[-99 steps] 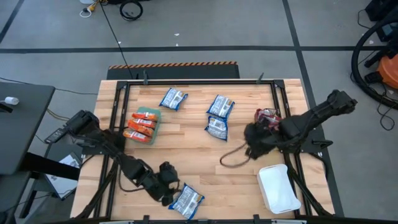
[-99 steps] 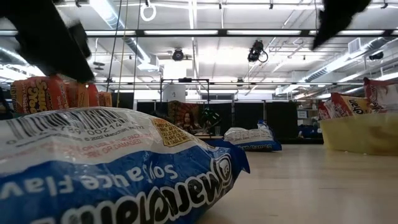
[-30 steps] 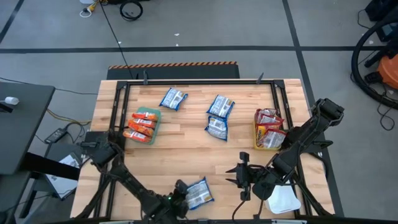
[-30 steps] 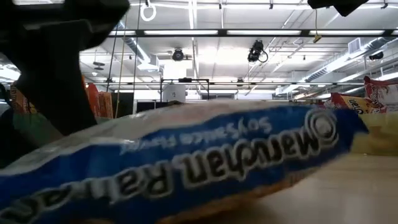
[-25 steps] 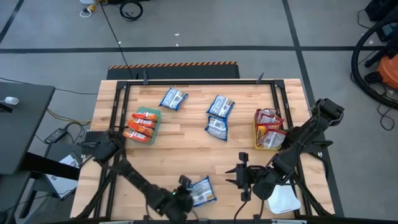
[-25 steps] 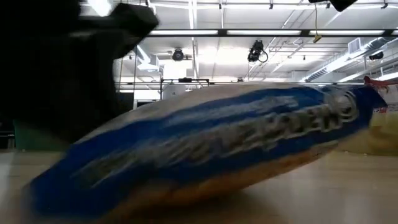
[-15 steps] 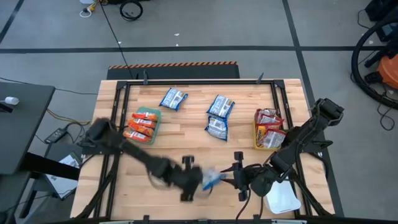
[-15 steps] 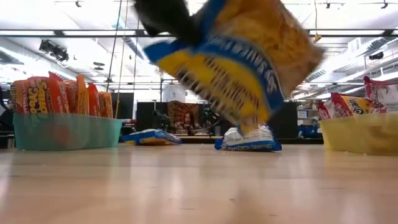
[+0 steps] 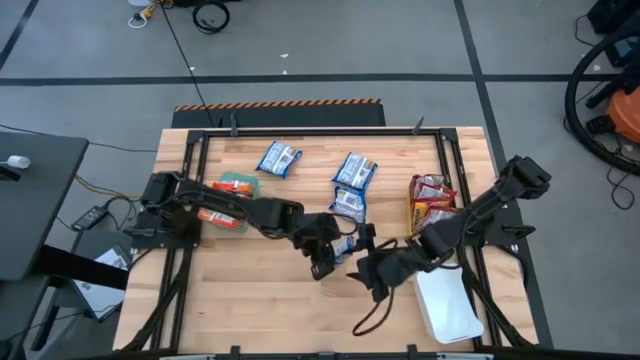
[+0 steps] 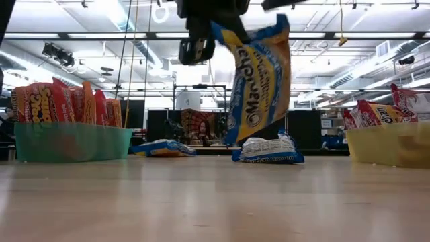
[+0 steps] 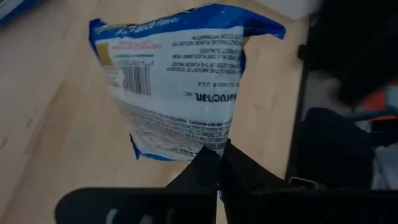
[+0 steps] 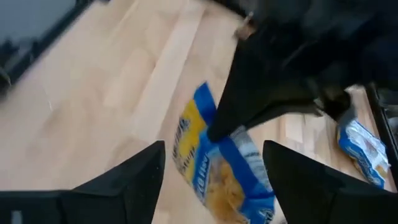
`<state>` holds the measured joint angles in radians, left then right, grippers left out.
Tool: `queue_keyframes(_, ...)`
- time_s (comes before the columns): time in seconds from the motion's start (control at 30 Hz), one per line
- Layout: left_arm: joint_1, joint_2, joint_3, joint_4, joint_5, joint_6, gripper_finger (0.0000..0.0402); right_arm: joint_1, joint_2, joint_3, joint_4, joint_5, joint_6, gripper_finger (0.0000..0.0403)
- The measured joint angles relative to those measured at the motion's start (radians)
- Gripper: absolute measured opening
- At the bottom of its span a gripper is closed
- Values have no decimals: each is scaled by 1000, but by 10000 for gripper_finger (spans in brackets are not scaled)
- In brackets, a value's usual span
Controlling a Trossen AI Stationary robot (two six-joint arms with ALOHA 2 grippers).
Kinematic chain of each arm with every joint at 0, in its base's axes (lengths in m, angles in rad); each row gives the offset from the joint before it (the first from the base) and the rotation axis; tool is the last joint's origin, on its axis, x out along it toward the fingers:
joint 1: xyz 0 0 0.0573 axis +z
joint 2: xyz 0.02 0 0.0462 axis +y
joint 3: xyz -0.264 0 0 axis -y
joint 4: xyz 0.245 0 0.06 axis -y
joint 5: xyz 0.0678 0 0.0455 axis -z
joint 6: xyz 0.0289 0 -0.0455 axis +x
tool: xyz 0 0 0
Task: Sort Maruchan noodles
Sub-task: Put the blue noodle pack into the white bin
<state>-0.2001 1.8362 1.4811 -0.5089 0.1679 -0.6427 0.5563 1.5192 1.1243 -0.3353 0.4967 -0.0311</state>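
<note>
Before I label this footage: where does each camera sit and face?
High view: overhead, looking straight down on table and both arms.
Low view: tabletop level, facing the room; left gripper dangles the blue packet.
Left wrist view: past its shut gripper pinching that packet.
Right wrist view: between its open gripper's fingers, the same packet.

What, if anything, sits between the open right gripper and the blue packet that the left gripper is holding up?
Nothing visible does. The left gripper pinches the blue packet by one edge, clear of the table. The right gripper is open and faces it with only bare wood below the gap.
</note>
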Motion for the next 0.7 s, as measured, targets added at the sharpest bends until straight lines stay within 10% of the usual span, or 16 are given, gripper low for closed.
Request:
queue_keyframes(0.43,32,0,0,95,51,49,12,-140,1,-12,-20,-223,-266,225)
queue_keyframes(0.7,27,1,0,129,55,104,15,-173,1,-12,-29,-296,-263,127)
